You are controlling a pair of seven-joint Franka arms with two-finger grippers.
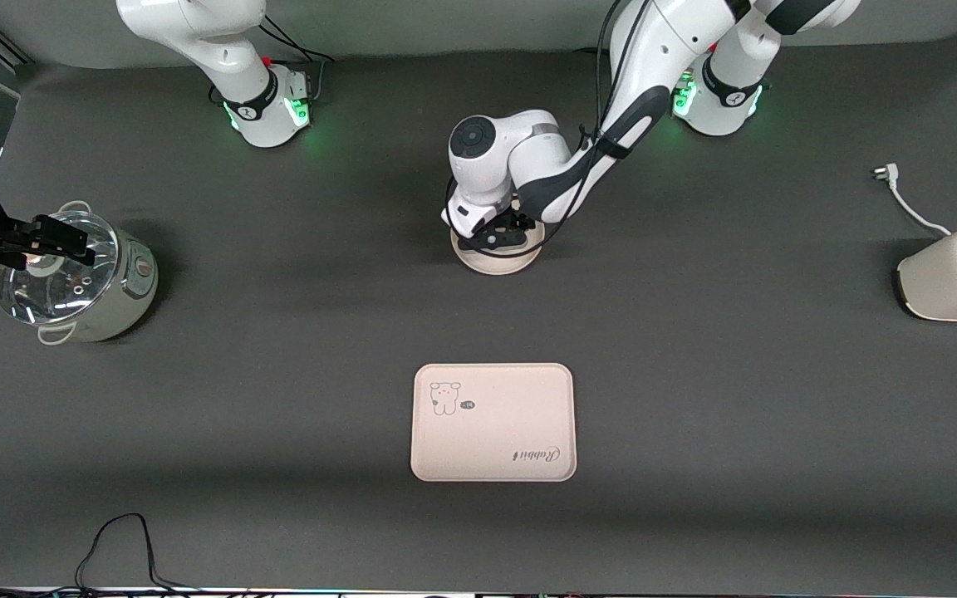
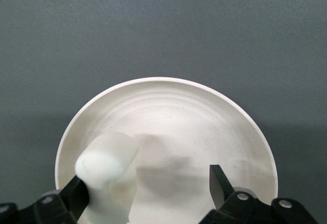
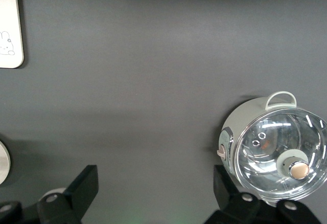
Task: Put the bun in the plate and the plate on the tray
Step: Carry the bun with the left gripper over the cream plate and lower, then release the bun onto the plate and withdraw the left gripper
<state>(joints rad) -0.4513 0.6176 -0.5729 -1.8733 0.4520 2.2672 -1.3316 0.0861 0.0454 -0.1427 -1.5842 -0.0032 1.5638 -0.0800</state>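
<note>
Cooking pot (image 1: 76, 278), glass-lidded, at the table's nine o'clock toward the right arm's end; the right gripper (image 1: 51, 241) waits over it, and only the right wrist view shows its fingers (image 3: 82, 191) spread wide, holding nothing, with the pot (image 3: 273, 155) below. Tray (image 1: 493, 422), cream rectangle with cartoon animal and "Rabbit" script, at six o'clock, nearest the front camera, bare. Plate (image 1: 495, 259), round and cream, at table centre, farther from the front camera than the tray, mostly hidden there by the left gripper (image 1: 499, 237) low over it. The left wrist view alone shows the bun (image 2: 107, 170), an off-white lump standing in the plate (image 2: 204, 116) against one finger (image 2: 76, 198); the jaws stand apart, grip released. Toaster (image 1: 956, 274), white, at three o'clock toward the left arm's end.
</note>
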